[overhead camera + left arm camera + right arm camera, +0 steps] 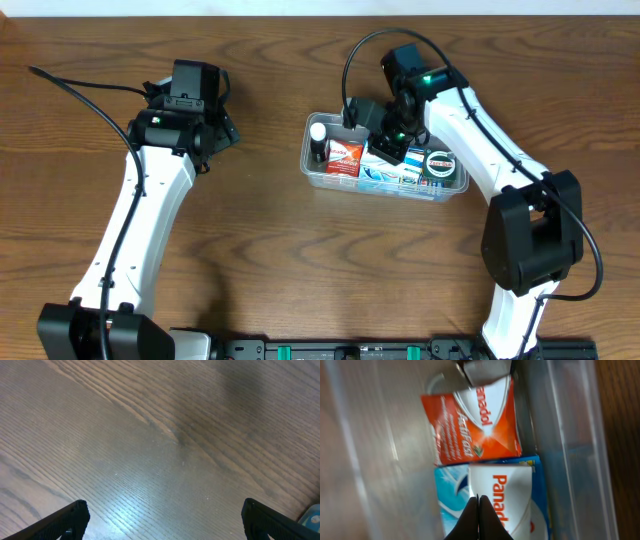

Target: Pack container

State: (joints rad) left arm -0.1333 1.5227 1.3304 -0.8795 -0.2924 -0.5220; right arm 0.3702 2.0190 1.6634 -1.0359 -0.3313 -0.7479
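My right hand [478,506] has its fingertips pressed together with nothing between them. It hangs low inside the container [400,193], just over a blue Panadol box [495,495], which lies against an orange Panadol box [475,425] toward the top of the wrist view. From overhead the container sits right of centre in the upper half of the frame, flat on the wooden surface [260,250]. A dark bottle with a white cap [318,138] stands at its left end and a green item with a round white logo [440,163] lies at its right end.

My left hand [165,522] is spread wide over bare wood, holding nothing, well apart from the container at the left of the overhead frame.

I judge the container to be light, thin-walled and slick, likely to flex if squeezed mid-wall and to skate on the wood if nudged. The rim at a short end looks like the stiffest place to pinch.
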